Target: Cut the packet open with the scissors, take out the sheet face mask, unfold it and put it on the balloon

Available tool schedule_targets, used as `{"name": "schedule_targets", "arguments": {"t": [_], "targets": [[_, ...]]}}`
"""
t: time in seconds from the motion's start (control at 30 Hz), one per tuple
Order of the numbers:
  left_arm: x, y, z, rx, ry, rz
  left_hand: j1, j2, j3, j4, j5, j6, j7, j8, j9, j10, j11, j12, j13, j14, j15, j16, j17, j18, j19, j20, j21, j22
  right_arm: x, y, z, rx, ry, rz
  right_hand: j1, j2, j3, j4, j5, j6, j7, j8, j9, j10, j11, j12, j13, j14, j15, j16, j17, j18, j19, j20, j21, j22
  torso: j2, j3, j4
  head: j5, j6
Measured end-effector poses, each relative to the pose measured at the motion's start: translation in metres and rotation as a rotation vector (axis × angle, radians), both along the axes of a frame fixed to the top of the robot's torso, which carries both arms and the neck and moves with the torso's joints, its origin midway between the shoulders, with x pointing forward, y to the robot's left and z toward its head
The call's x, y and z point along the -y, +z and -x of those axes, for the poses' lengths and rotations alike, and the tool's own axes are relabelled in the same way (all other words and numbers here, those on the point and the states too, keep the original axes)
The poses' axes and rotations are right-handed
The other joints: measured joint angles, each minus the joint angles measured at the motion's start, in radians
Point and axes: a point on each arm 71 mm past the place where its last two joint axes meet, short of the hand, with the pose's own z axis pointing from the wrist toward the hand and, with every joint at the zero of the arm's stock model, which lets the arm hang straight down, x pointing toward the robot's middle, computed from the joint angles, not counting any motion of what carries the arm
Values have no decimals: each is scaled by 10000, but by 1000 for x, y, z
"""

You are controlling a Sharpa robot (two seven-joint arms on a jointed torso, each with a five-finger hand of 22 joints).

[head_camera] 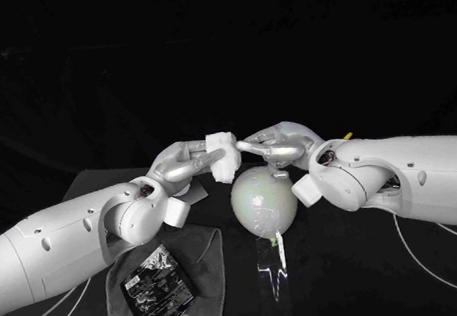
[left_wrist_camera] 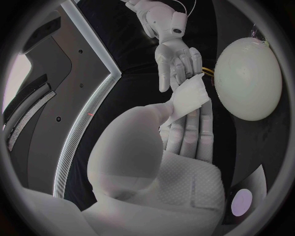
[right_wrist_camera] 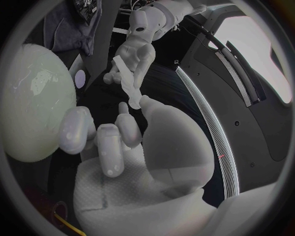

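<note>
Robot lab, black table (head_camera: pixel 365 286), dark backdrop (head_camera: pixel 213 42)

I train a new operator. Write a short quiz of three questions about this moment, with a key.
1. True or false: the black packet lies on the grey cloth.
2. Where is the balloon? A: below the left hand and the right hand. B: on the cloth. C: inside the packet.
3. Fill in: the left hand holds a folded white ___.
Key: 1 true; 2 A; 3 mask.
</note>
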Motion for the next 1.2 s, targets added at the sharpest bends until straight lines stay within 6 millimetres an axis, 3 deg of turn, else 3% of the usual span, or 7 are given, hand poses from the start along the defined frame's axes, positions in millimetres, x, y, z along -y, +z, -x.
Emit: {"name": "schedule_targets", "arguments": {"t": [0.03,0.67,1.2], "targets": [[0,0,0,0,-1,0,-35,-35,267,-267,-13,0,0,0,0,0,0,0,0,0,1,0,0,-1,0,0,0,1,0,0,0,-18,17,0,0,0,0,0,0,0,-1,0,-1,0,0,1,0,0,0,0,0,0,0,0,0,1,0,0,1,-1,0],[0,0,0,-2,-33,16,-163,-84,369,-429,-14,1,0,0,0,1,0,48,-2,-15,17,-1,36,-4,0,0,65,37,-6,-4,4,-119,245,112,348,263,-140,28,0,301,-15,0,-79,3,-3,91,83,-1,0,19,8,-11,-1,0,-2,-5,0,3,-4,16,-16],[0,0,0,4,-43,-1,-155,-75,369,-429,-20,1,0,-37,1,1,0,47,-3,-13,21,47,51,-6,-35,36,110,60,-7,-3,8,14,301,18,1194,746,146,-314,0,1069,-343,314,-149,461,-269,591,485,-5,-263,79,-1,-73,242,-236,480,0,4,2,-5,18,-48]]}}
